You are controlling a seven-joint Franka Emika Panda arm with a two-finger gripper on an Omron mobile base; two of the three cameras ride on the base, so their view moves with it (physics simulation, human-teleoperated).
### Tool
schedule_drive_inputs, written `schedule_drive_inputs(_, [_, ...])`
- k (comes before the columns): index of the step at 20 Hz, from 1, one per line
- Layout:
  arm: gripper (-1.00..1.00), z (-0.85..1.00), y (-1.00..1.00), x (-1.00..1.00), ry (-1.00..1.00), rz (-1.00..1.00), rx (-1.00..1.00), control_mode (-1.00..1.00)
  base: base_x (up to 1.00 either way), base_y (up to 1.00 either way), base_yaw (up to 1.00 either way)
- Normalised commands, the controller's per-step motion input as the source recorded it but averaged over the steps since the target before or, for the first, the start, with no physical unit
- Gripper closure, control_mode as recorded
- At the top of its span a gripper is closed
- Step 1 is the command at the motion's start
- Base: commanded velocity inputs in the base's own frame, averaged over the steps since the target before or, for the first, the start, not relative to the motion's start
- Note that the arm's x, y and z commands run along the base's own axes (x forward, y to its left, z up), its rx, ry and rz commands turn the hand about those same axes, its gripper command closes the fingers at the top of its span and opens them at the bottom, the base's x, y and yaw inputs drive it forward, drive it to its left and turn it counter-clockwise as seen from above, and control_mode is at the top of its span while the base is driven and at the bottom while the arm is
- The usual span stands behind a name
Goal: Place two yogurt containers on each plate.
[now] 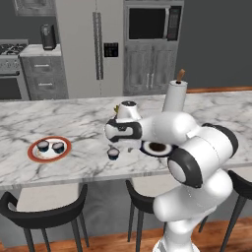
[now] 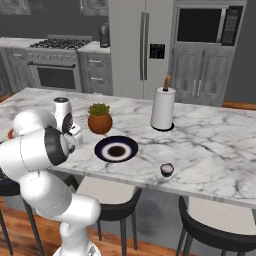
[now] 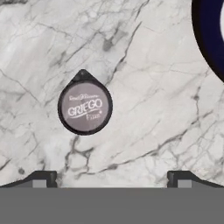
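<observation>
An orange-red rimmed plate (image 1: 32, 150) at the counter's left holds two yogurt containers (image 1: 43, 145) (image 1: 58, 147). A third yogurt container (image 1: 113, 154) (image 3: 85, 107) stands alone on the marble, its pale lid facing my hand camera. My gripper (image 1: 127, 147) (image 3: 111, 181) hangs just above and beside it, open, with nothing between the fingertips. The navy-rimmed plate (image 1: 167, 149) (image 2: 102, 149) (image 3: 208, 39) lies right of that cup and has a dark spot in its centre. A fourth yogurt container (image 2: 167, 170) stands near the counter's front edge, right of the navy plate.
A terracotta pot with a green plant (image 2: 100, 118) and a paper towel roll (image 1: 174, 96) (image 2: 162, 110) stand behind the navy plate. Black stools (image 1: 44, 211) (image 2: 215, 235) sit under the counter's front edge. My own arm hides part of the navy plate.
</observation>
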Motion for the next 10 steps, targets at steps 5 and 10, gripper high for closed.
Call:
schedule_drive_inputs(5, [-1.00, -0.24, 0.09, 0.20, 0.00, 0.00, 0.00, -1.00, 0.00, 0.00, 0.00])
schedule_drive_inputs(10, [-1.00, -0.19, 0.14, 0.22, 0.00, 0.00, 0.00, -1.00, 0.00, 0.00, 0.00])
